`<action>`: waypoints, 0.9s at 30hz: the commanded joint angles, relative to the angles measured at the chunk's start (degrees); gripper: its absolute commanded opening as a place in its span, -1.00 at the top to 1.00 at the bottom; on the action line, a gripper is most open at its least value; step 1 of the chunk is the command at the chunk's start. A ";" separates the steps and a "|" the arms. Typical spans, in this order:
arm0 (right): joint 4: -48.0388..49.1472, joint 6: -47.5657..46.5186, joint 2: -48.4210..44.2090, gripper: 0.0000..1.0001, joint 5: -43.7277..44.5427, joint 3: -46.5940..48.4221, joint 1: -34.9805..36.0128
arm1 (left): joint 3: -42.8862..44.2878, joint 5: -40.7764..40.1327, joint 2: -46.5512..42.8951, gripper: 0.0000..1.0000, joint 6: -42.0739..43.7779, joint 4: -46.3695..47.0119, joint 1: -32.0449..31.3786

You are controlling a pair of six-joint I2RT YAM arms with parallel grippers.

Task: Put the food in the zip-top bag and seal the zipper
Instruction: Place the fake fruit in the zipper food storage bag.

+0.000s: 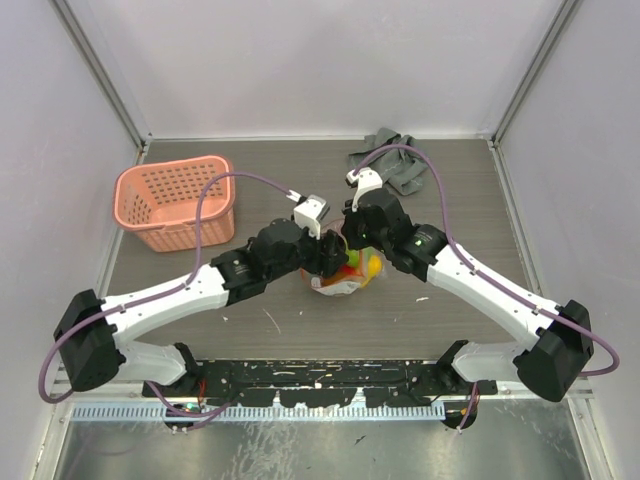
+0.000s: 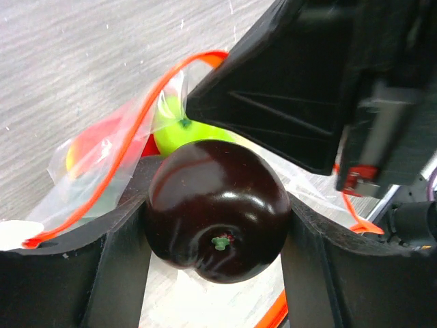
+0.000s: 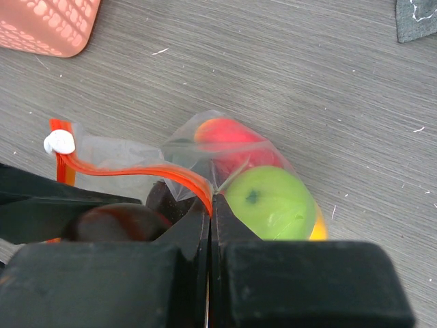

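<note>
One dark fruit [image 2: 217, 205] clamped in left end effector [image 2: 216, 236] | right end effector [image 3: 210, 208] pinching zipper [image 3: 130, 169]

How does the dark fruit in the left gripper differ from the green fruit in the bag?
Colour: the dark fruit is purple-brown, almost black; the green fruit is bright lime. State: the dark fruit is clamped between the fingers of the left gripper at the mouth of the bag; the green fruit lies loose inside the bag. Both are round and glossy, with a small stem dimple.
</note>
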 commanded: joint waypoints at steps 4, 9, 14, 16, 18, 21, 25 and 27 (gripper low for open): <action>4.24 1.09 -1.53 0.94 -0.16 0.38 0.26 | 0.51 -1.95 2.32 -0.29 -1.82 3.67 -2.24; 4.54 0.96 -1.05 0.94 -0.14 0.16 0.28 | 1.10 -1.55 1.89 -0.56 -2.85 1.65 -2.35; 4.68 1.07 -0.93 0.94 -0.15 -0.19 0.30 | 2.90 -2.29 0.98 -0.73 -3.73 -2.59 -2.28; 4.68 1.07 -1.03 0.94 -0.07 -0.32 0.29 | 4.17 -3.31 0.31 -0.79 -4.21 -5.42 -2.30; 4.80 1.11 -0.92 0.94 -0.04 -0.45 0.28 | 4.97 -3.61 -1.02 -0.82 -4.23 -7.95 -2.31; 4.90 1.16 -0.71 0.94 -0.08 -0.50 0.27 | 4.99 -3.99 -4.91 -0.82 -4.00 -10.83 -2.30; 5.21 1.16 -0.43 0.94 -0.15 -0.60 0.30 | 4.71 -7.71 -9.40 -0.85 -3.40 -15.52 -2.27; 5.21 1.16 -0.34 0.94 -0.19 -0.67 0.24 | 4.06 -10.40 -11.23 -0.85 -3.24 -17.34 -2.27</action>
